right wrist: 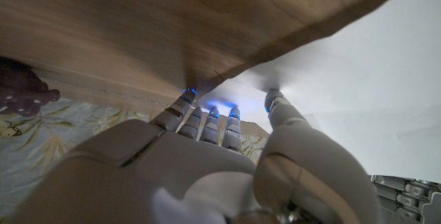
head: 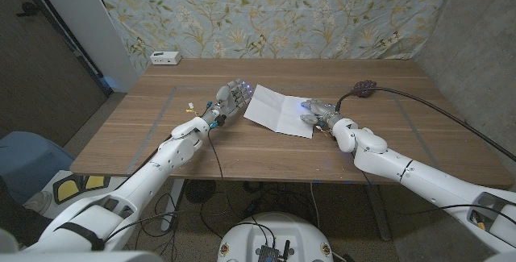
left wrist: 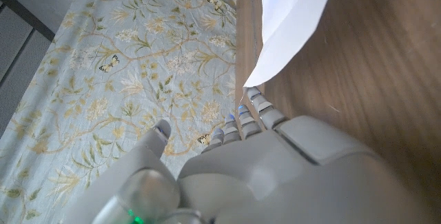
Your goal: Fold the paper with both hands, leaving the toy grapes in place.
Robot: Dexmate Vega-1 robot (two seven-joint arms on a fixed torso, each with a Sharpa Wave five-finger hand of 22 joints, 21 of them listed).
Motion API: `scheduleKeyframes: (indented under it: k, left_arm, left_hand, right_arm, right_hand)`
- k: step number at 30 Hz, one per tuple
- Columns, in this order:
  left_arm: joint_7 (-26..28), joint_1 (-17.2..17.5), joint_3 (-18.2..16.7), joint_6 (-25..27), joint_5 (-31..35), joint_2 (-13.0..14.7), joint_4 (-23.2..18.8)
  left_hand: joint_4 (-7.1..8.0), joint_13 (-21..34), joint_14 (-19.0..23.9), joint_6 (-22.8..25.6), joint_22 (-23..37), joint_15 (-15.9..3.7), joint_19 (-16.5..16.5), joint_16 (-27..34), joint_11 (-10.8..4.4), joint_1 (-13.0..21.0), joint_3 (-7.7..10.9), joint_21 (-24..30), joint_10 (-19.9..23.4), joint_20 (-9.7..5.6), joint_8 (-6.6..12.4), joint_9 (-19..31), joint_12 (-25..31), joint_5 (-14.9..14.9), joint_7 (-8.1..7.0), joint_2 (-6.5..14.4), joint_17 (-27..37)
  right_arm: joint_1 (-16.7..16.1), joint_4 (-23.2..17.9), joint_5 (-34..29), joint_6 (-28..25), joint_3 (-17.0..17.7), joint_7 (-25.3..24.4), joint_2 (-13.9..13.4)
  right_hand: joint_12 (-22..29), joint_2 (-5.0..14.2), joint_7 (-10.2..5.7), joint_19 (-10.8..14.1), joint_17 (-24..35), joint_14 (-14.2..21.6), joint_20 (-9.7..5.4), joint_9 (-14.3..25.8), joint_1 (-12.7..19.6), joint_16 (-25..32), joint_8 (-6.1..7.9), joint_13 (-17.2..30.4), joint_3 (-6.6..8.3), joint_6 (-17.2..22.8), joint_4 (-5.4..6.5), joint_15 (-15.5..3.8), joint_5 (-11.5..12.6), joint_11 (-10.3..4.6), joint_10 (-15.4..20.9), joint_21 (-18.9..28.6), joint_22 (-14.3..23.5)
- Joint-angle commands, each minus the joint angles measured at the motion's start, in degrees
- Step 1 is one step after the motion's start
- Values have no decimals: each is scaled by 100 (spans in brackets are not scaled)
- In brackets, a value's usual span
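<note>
The paper [head: 280,110] lies near the middle of the wooden table [head: 242,153], bent along a clear middle crease, its left half raised — by my judgement the fold is barely begun. The left hand [head: 230,99] stands at the paper's left edge, fingers apart, fingertips just reaching it. The right hand [head: 317,114] presses fingertips onto the paper's right corner, gripping nothing. The toy grapes [head: 364,89] sit beyond the paper's right side, untouched — both hands must yet finish the fold.

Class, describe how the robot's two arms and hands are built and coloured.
Both arms are glossy white, rounded segments with dark joint bands. The left hand and right hand are grey, with segmented fingers whose tips glow blue. A thin black cable trails from the left wrist.
</note>
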Motion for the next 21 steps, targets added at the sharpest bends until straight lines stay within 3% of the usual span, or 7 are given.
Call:
scheduleKeyframes:
  k: [1, 15, 21]
  left_arm:
    - [-482, -34, -200, 217, -604, -384, 282]
    - [-903, -169, -232, 460, -901, -793, 667]
    - [-1145, -347, -185, 563, -855, -840, 886]
  left_hand:
    - [-23, 11, 35, -583, 7, 22, 66, -29, 70, 24, 7, -10, -32, 2, -36, 31, -33, -5, -38, 9, 19]
    - [-37, 11, 5, -689, 6, 23, 54, -54, 56, 29, 7, -39, -96, 20, -7, 31, -82, -7, -47, 15, 20]
    - [42, 8, 110, -164, 12, 58, 121, -28, 70, -28, 15, -53, 49, 76, 188, 32, -64, 9, 70, 132, 36]
  right_arm:
    - [-27, 1, 36, 24, 28, -13, -17]
    - [-84, -62, 63, 0, 58, -23, -53]
    - [-138, -118, 82, -31, 85, -38, -83]
  right_hand:
    - [5, -5, -25, 45, 18, 22, -32, 32, 67, 16, -20, 16, -3, 23, -13, -203, -8, -34, 20, 33, 23]
    - [8, -8, -32, 50, 22, 24, -23, 33, 99, 20, -23, 17, -17, 18, -3, -195, -15, -34, 23, 31, 23]
    - [8, -9, -28, 52, 24, 27, -22, 34, 109, 22, -21, 17, -25, 24, 2, -195, -18, -32, 19, 30, 24]
